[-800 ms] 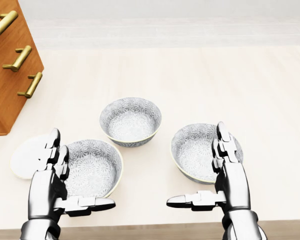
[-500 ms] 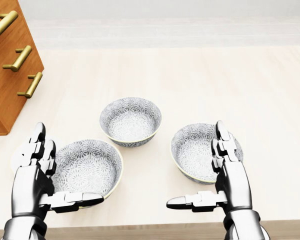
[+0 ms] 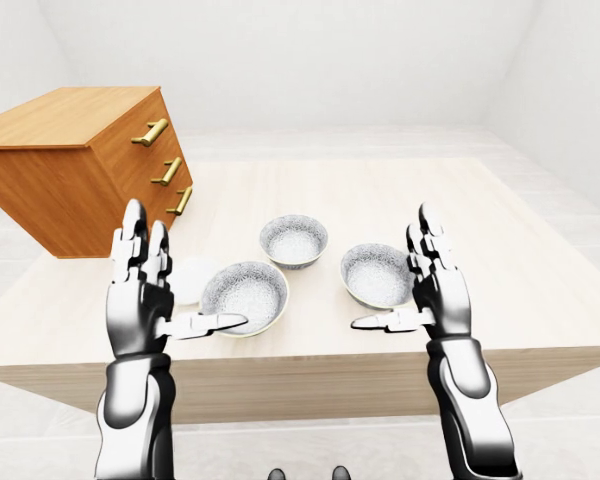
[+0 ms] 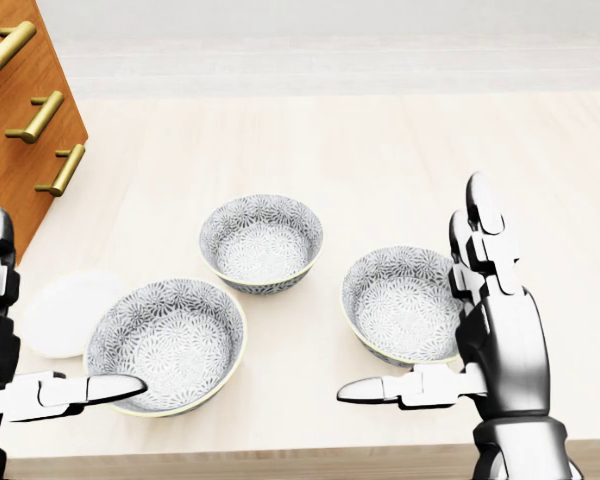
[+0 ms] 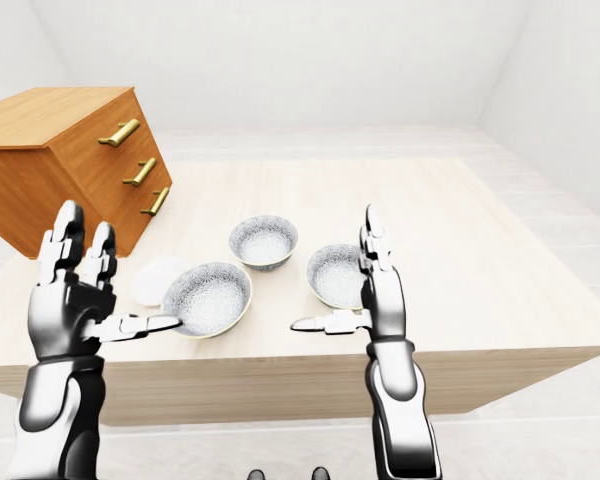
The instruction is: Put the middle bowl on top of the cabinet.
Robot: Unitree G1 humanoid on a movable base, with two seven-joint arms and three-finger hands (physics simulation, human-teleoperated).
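Head view: the pale bench carries a wooden cabinet, up-left of the left hand. The middle bowl sits upright on the bench, higher in view than both hands and between them, untouched. Left hand and right hand are spread, fingers up, thumbs inward, holding nothing. A white disc lies just right of the left hand.
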